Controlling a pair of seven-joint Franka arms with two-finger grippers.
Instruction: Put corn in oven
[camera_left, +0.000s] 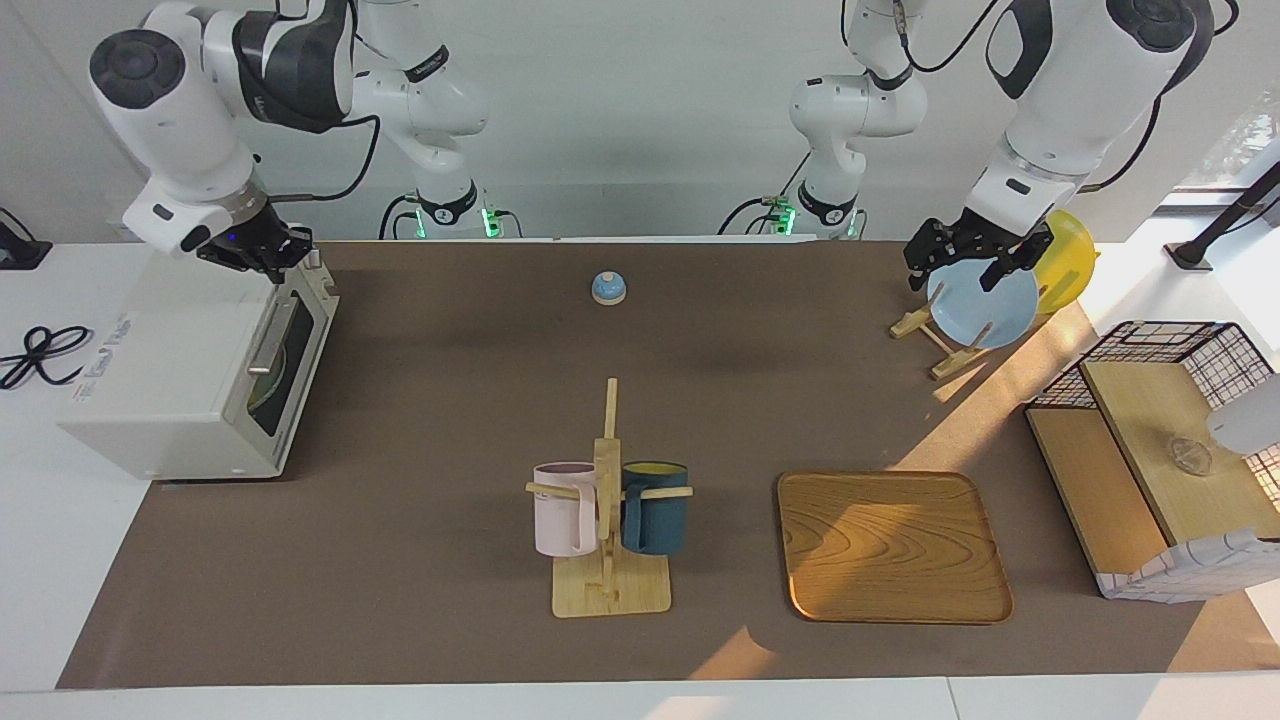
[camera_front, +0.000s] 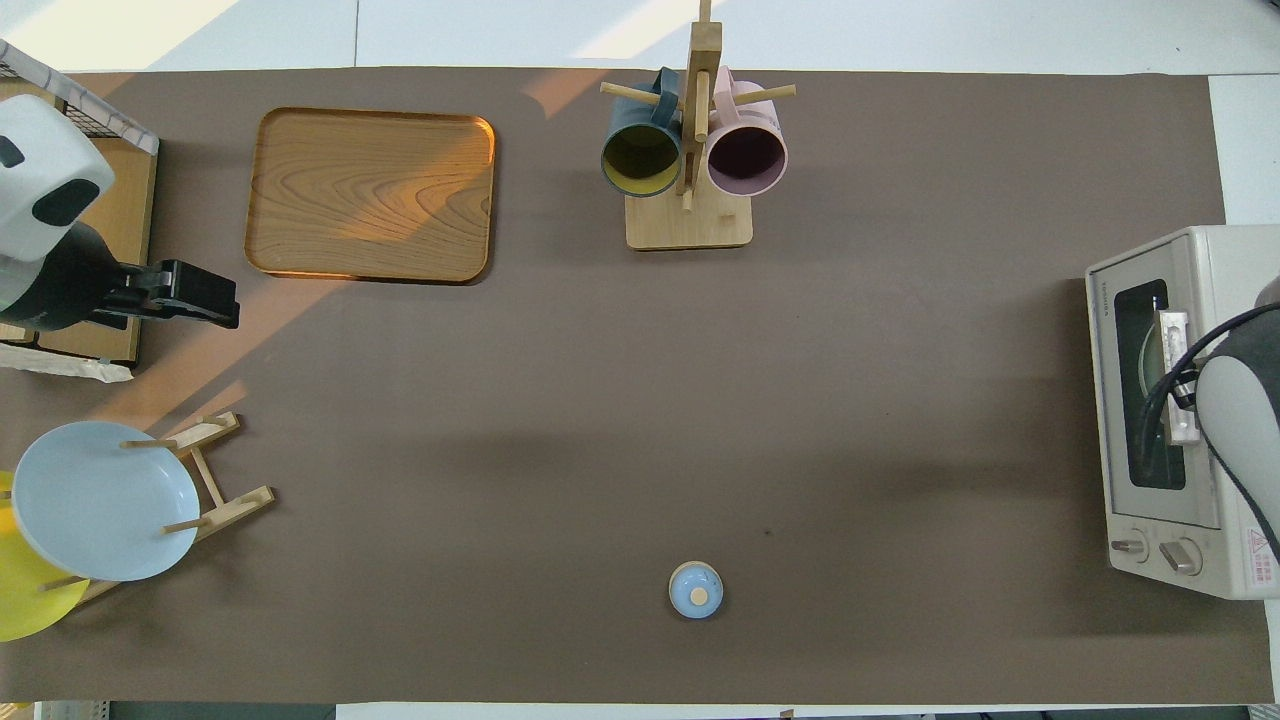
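Corn: we cannot make it out in either view. The oven (camera_left: 170, 360) stands at the right arm's end of the bench (camera_left: 420, 420) with its door shut. Through the dark glass only a dim greenish round shape shows, too murky to identify. The right pincer (camera_left: 262, 250) hangs over the oven's top edge, about midway along the door. From the facing view it reads as a dark cluster, and we cannot tell whether it is open or closed. From overhead it is hidden under its own arm, which also covers part of the door handle (camera_front: 1170, 370). The left pincer (camera_left: 968, 262) is open and empty, waiting. In the facing view it overlaps the top of the blue plate (camera_left: 985, 305) on the wooden plate rack (camera_left: 940, 345), yet from overhead it sits well apart from that plate. A yellow plate (camera_left: 1065, 260) stands against the blue one, partly hidden by it and cut off at the overhead frame's edge.
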